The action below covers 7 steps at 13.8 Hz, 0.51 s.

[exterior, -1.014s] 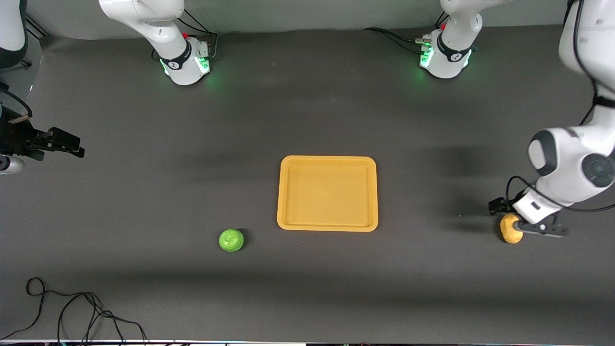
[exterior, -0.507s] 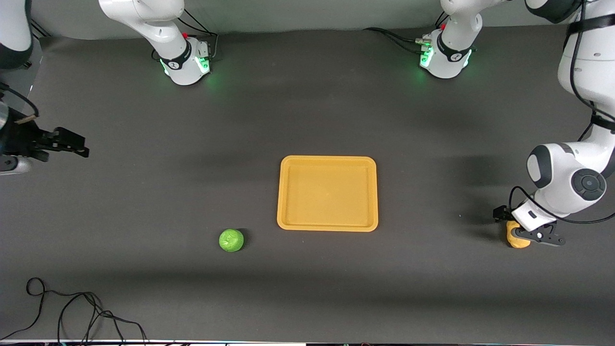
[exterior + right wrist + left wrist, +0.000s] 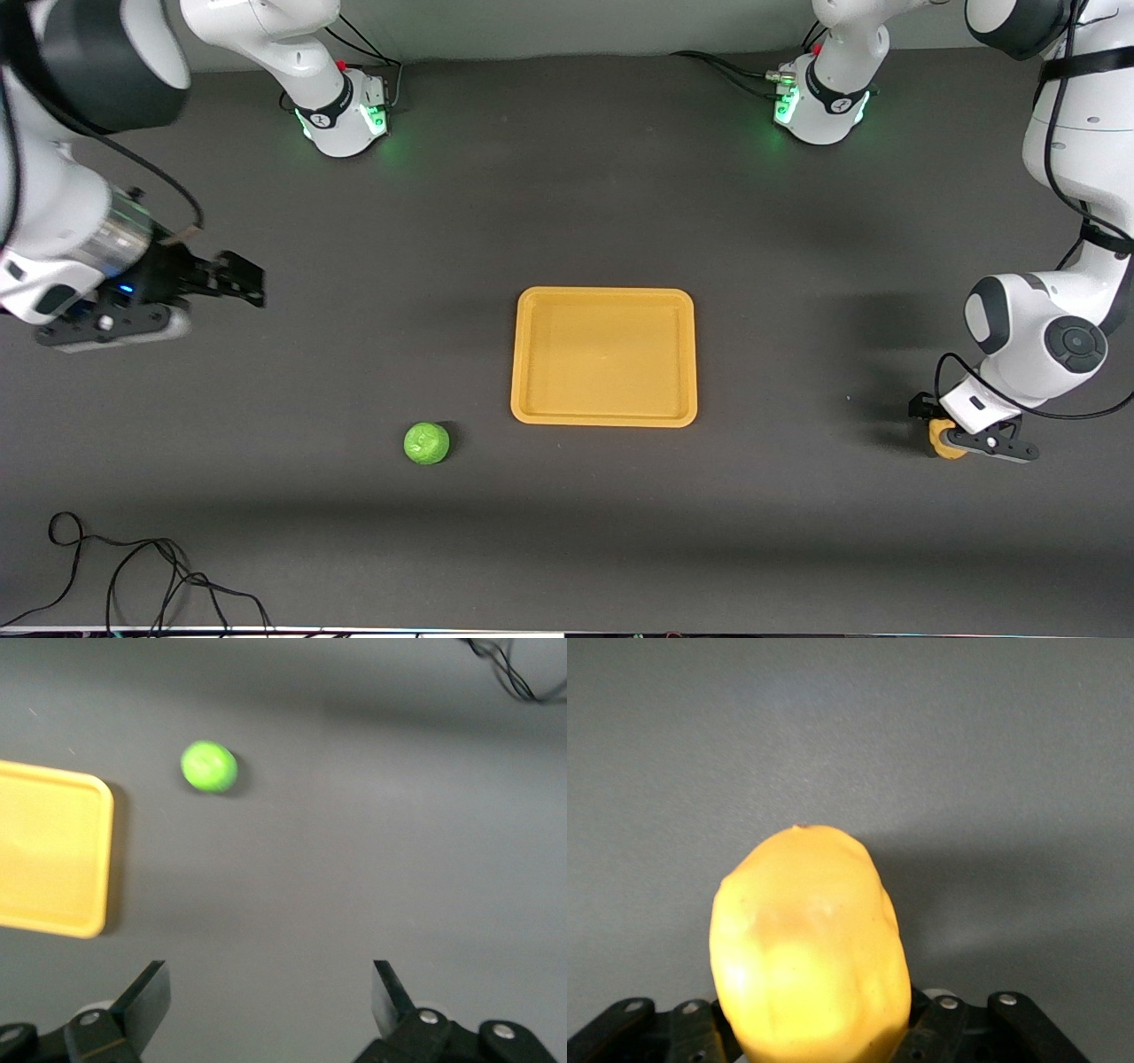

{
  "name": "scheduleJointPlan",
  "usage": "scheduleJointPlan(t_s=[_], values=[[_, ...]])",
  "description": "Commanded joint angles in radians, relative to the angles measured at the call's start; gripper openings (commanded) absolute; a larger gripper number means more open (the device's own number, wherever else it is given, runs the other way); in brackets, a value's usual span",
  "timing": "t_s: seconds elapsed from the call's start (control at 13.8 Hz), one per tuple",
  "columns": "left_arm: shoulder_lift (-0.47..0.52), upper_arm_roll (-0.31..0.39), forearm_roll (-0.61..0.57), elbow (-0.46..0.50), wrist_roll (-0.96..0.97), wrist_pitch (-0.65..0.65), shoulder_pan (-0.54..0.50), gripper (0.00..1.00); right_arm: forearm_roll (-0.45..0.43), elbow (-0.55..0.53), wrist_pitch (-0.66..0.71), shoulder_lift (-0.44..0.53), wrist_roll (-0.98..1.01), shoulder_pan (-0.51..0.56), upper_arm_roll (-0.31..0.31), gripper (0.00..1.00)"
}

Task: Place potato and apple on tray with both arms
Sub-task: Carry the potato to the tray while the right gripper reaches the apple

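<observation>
The yellow-orange potato (image 3: pixel 939 442) lies on the dark table at the left arm's end, nearer the front camera than the tray. My left gripper (image 3: pixel 948 438) is down on it, and the potato (image 3: pixel 811 948) fills the space between its jaws, hiding the fingers. The green apple (image 3: pixel 426 443) sits beside the tray's near corner, toward the right arm's end, and also shows in the right wrist view (image 3: pixel 209 766). The orange-yellow tray (image 3: pixel 604 293) lies empty at mid table. My right gripper (image 3: pixel 241 285) is open and empty, up over the table at the right arm's end.
A black cable (image 3: pixel 133 576) lies coiled near the table's front edge at the right arm's end, also in the right wrist view (image 3: pixel 514 673). The tray's corner (image 3: pixel 53 859) shows there too. Both arm bases stand along the table's farthest edge.
My left gripper has sunk lower over the potato, which now mostly hides under it. My right arm has swung in over the table toward the middle, gripper still open.
</observation>
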State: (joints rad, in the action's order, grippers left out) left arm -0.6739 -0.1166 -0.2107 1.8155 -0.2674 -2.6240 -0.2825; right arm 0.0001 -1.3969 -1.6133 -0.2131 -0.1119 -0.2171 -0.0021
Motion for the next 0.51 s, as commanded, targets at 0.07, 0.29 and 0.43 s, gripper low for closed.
scheduleJointPlan(t_s=[0.07, 0.29, 0.43], values=[[0.086, -0.015, 0.023, -0.008, 0.087, 0.149, 0.023, 0.14, 0.024, 0.271, 0.018, -0.222, -0.127, -0.080, -0.007, 1.00], [0.109, -0.076, 0.030, -0.008, 0.424, 0.211, 0.147, 0.16, 0.026, 0.279, -0.022, -0.282, -0.140, -0.094, -0.007, 1.00], [0.126, -0.084, 0.030, -0.009, 0.673, 0.225, 0.280, 0.17, 0.028, 0.254, -0.100, -0.316, -0.137, -0.093, -0.007, 1.00]])
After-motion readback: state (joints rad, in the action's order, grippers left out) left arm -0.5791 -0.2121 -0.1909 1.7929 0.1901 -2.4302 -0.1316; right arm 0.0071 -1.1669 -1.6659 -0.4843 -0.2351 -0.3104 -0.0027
